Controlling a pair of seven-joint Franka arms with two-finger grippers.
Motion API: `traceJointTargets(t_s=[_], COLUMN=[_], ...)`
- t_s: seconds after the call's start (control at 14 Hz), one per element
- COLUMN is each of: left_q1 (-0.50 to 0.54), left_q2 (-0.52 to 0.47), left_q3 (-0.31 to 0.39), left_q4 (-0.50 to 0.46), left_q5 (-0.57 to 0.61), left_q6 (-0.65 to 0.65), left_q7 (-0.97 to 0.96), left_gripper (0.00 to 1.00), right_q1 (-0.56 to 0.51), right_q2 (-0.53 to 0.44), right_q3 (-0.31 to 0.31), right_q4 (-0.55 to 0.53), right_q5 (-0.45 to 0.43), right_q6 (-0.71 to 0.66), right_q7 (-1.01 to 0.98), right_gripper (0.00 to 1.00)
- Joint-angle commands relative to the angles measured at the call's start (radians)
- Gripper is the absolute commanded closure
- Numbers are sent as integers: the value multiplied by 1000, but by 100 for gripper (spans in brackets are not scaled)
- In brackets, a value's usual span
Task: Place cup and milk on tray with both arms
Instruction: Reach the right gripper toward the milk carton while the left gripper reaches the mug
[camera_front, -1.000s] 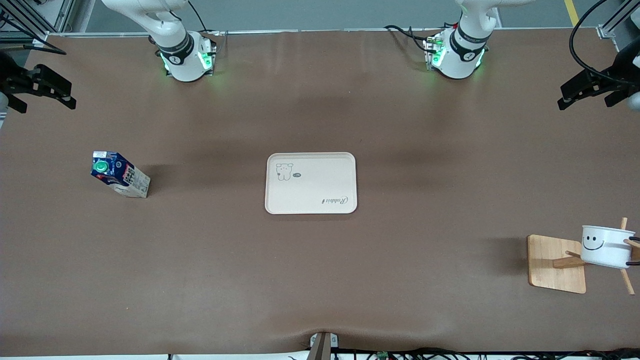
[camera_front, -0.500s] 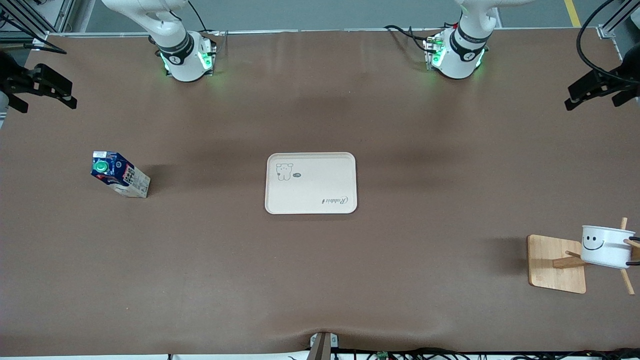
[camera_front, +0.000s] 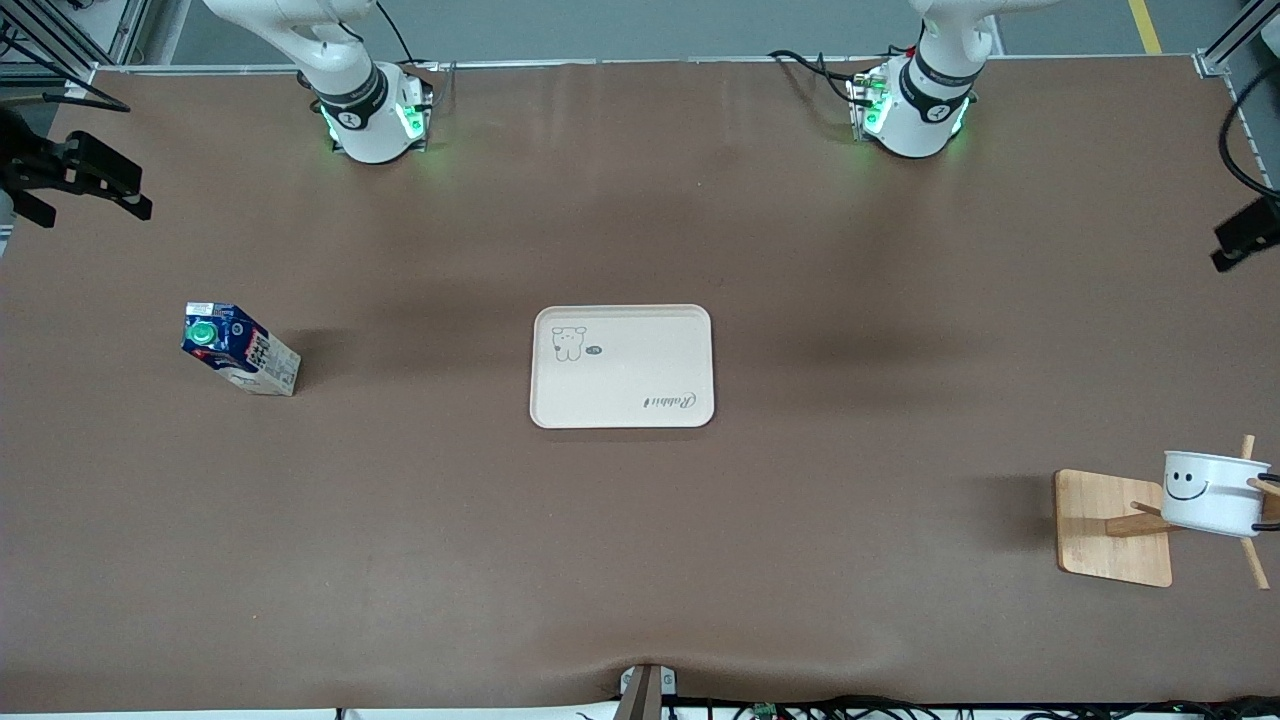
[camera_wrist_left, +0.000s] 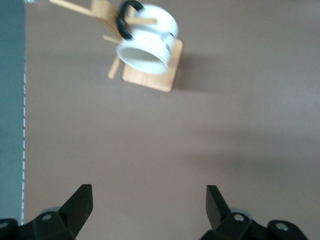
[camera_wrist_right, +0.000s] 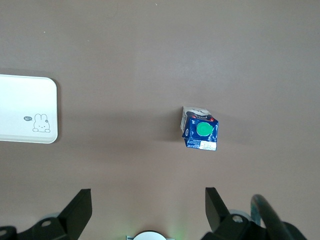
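Note:
The cream tray (camera_front: 621, 366) lies flat at the table's middle; its corner also shows in the right wrist view (camera_wrist_right: 25, 110). The blue milk carton (camera_front: 240, 348) stands toward the right arm's end. In the right wrist view, it (camera_wrist_right: 201, 131) sits well ahead of my open, empty right gripper (camera_wrist_right: 148, 205). The white smiley cup (camera_front: 1212, 492) hangs by its black handle on a wooden peg stand at the left arm's end. In the left wrist view, the cup (camera_wrist_left: 147, 37) is far ahead of my open, empty left gripper (camera_wrist_left: 148, 205). The right gripper (camera_front: 90, 195) and left gripper (camera_front: 1245, 235) hover at the table's ends.
The peg stand's wooden board (camera_front: 1110, 525) lies under the cup, near the table's corner; it shows in the left wrist view too (camera_wrist_left: 155, 80). Bare brown table surface surrounds the tray. Both robot bases stand along the table edge farthest from the front camera.
The left gripper has moved along the table's end toward the cup and is now mostly out of the front view. The right gripper has barely moved. The tray, milk and cup have stayed put.

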Motion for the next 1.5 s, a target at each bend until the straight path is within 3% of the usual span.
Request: traceJointTargets(t_s=[0.0,0.21,0.5,0.79,1.07,1.21,1.43], left_q1=[40,48,57,56,57,56,54], left_q2=[-15,29,115,138,141,187,253], left_q3=[-4,-4,-5,-16,-19,-17,-17], left_q4=[-82,-83,-4,-34,-129,-128,-125], left_q5=[-15,-16,-29,-32,-46,-108,-113], left_q6=[124,160,183,301,465,497,598], left_q7=[15,25,85,-4,-37,-86,-90], left_gripper=[0,0,0,0,0,0,6], right_q1=[-24,-63,-80,-84,-123,-126,-121], right_q2=[18,70,110,167,227,299,318], right_q3=[11,11,11,11,11,11,11], right_q4=[-8,-8,-2,1,7,6,-57], right_q5=[23,23,10,5,16,10,17], right_q6=[9,9,7,13,35,62,128], right_q7=[4,-1,-50,-50,-53,-55,-42], right_gripper=[0,0,0,0,0,0,0])
